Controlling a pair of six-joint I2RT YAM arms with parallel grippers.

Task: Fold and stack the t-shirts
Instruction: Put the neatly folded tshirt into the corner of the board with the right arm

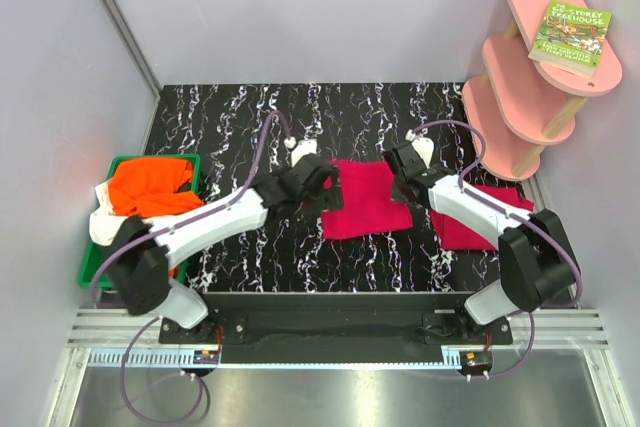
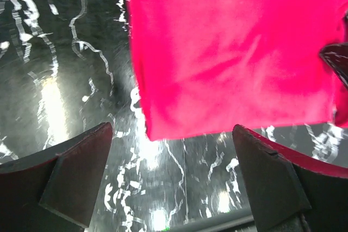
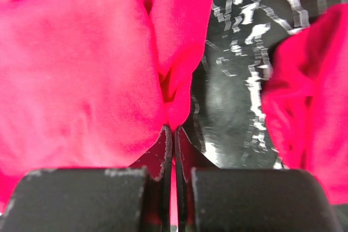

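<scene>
A folded crimson t-shirt (image 1: 362, 199) lies in the middle of the black marbled table. My left gripper (image 1: 325, 183) hovers at its left edge, open wide. In the left wrist view the dark fingers (image 2: 81, 172) stand far apart with only table between them, and the shirt's edge (image 2: 234, 52) lies just beyond. My right gripper (image 1: 398, 189) sits at the shirt's right edge, shut on a pinch of crimson cloth (image 3: 174, 107). A second crimson t-shirt (image 1: 482, 219) (image 3: 315, 107) lies to the right, partly under the right arm. Orange (image 1: 150, 187) and white (image 1: 103, 222) t-shirts fill the tray.
The green plastic tray (image 1: 88, 265) stands at the table's left edge beside the left arm. A pink tiered shelf (image 1: 530, 77) with a book (image 1: 570, 37) on top stands at the back right corner. Grey walls close in the table on three sides.
</scene>
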